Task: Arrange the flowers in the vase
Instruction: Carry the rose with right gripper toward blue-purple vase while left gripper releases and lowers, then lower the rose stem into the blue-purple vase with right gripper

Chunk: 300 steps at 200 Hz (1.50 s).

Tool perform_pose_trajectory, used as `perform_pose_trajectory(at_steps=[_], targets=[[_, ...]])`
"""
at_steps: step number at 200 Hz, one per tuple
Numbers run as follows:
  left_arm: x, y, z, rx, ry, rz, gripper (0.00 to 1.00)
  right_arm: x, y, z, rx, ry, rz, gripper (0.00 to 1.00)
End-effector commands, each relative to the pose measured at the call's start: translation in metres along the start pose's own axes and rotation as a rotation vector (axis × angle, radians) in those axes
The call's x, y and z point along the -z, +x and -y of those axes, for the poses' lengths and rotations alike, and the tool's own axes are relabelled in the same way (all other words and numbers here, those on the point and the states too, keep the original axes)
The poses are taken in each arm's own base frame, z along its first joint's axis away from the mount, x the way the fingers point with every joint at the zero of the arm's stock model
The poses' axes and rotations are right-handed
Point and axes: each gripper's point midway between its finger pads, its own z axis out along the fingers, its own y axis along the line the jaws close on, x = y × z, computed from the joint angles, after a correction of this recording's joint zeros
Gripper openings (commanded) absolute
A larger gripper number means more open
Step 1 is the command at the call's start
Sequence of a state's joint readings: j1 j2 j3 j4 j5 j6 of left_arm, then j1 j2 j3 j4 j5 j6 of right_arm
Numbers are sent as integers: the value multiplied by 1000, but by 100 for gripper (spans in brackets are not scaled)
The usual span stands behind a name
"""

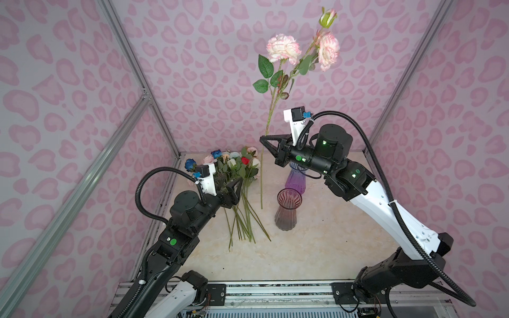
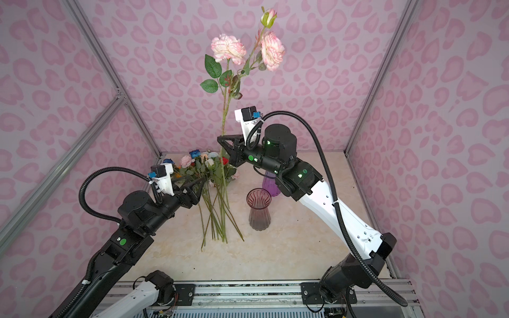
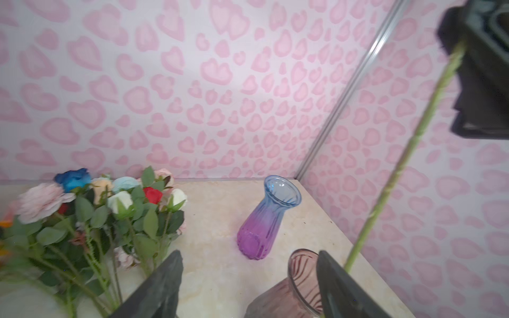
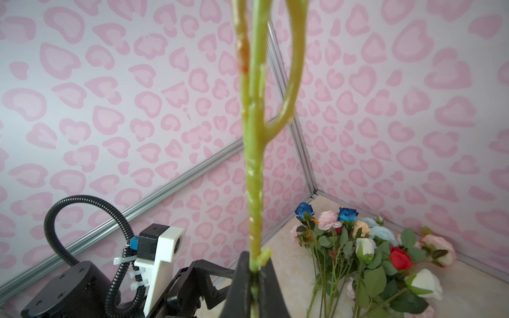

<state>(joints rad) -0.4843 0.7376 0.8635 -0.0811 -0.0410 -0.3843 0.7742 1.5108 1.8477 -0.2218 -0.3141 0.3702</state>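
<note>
- Claws in both top views: the right claw (image 1: 263, 138) is clamped on the stem (image 1: 268, 121) of a pink spray (image 1: 283, 49). Its heads stand high above the claw. The bare stem end hangs well below it, beside the smoky pink vase (image 1: 286, 217). A purple-blue vase (image 1: 296, 183) stands beneath that arm. The left claw (image 2: 200, 190) has its jaws apart and empty, above the stems of the flower pile (image 2: 212, 165) lying on the tabletop (image 2: 303, 247).
- Left wrist view: beyond the spread fingers (image 3: 162, 283) are the pile and the purple-blue vase. The smoky pink vase's rim sits against one finger, and the hanging stem passes just outside it.
- Right wrist view: the jaws pinch the stem below its fork, with the pile beyond on the tabletop.
- Risk, as I judge it: the top-heavy spray could swivel in so narrow a pinch and swing the stem end off the mouth. A stray end might tip the vase.
- Writing: no brand, label or lettering is readable.
</note>
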Motion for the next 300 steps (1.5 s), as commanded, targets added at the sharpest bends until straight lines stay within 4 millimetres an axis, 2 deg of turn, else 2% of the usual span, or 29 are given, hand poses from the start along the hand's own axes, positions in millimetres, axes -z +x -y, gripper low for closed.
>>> perform_pose_trajectory(at_steps=[1,14,29,42,55,94,133,135,140,172,197,220,244,300], targets=[[8,-4,-39,59,-207,73,81,21,-33,19,75,114,103,0],[9,4,-47,68,-240,63,82,37,-49,28,80,165,161,0],[7,9,-47,76,-234,46,82,54,-63,36,83,211,213,0],[4,13,-46,81,-229,32,82,63,-67,43,81,234,228,0],[1,16,-47,83,-230,17,82,66,-64,50,76,257,216,0],[-9,30,-47,103,-224,-30,82,65,-21,81,44,337,138,0],[-19,44,-47,120,-222,-83,81,60,23,101,-1,370,57,0],[-20,45,-47,121,-222,-84,81,59,34,106,-5,381,35,0],[-21,45,-47,121,-222,-86,81,59,44,111,-10,391,18,0],[-30,55,-51,132,-238,-116,81,63,89,132,-60,448,-42,0],[-38,68,-53,141,-245,-156,81,65,123,142,-87,480,-73,0],[-45,79,-55,147,-248,-191,81,66,150,143,-60,508,-117,0],[-51,86,-53,152,-238,-223,80,71,167,149,-54,542,-147,3],[-57,97,-53,158,-232,-260,80,83,181,153,-82,568,-156,15]])
